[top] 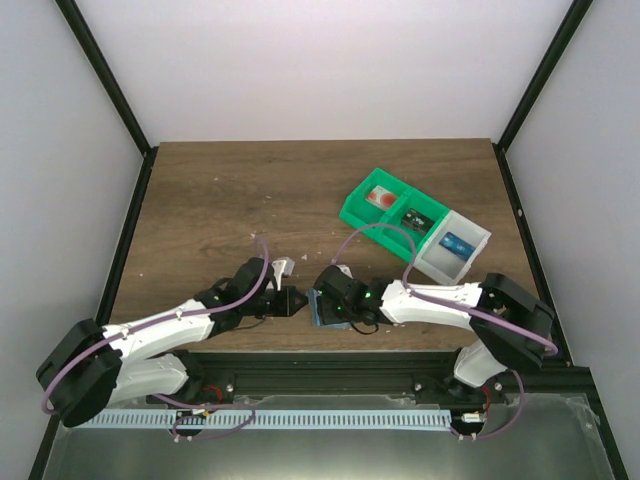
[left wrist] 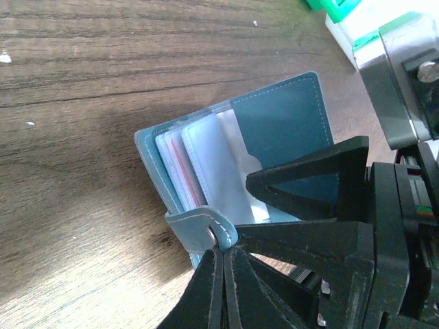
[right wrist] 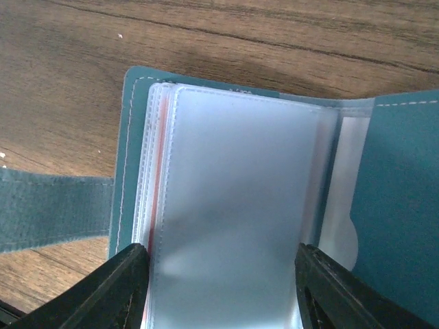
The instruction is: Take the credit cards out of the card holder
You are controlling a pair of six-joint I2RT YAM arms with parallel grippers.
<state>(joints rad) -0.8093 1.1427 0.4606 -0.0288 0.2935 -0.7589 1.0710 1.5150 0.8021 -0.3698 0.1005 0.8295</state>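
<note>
At the near edge of the table (top: 220, 200), between the two arms, the holder (top: 322, 310) lies open on the wood with its teal cover spread. The left claw (left wrist: 223, 255) is pinched together on the strap (left wrist: 199, 229), which anchors the holder. The right claw (right wrist: 221, 257) stands apart, one finger on each side of the clear sleeves (right wrist: 233, 192); whether the fingers touch them I cannot tell. The cards (right wrist: 159, 164) sit inside the sleeves, showing only as a thin red line at the strap-side edge of the stack. The holder looks light and floppy, likely to slide or lift unless held. The sleeves are soft, slick film that would buckle under a squeeze, while the cards should be stiff, thin and smooth. The best hold is probably a card's bare edge at a sleeve mouth, pinched across its faces and drawn straight out along the pocket.
</note>
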